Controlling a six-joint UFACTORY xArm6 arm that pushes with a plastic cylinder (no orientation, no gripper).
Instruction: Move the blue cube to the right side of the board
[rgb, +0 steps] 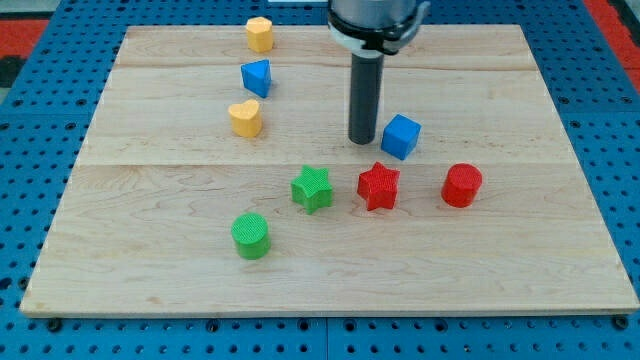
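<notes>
My tip (361, 140) – just a bare dark rod, no jaws – sits right beside the blue plastic cube (401, 136), on its left, mid-board above the red star-shaped block (379, 186) on the pale wooden board (560, 250).

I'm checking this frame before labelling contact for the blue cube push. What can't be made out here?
- Contact: in the camera view my tip sits just left of the blue cube; whether they touch is too fine to tell.
- The arm above the straight dark rod is cut off by the view's top edge.
- The wooden board loses its bottom right corner at the view's right edge.
- The blue cube's far faces are hidden by the cube itself.
</notes>
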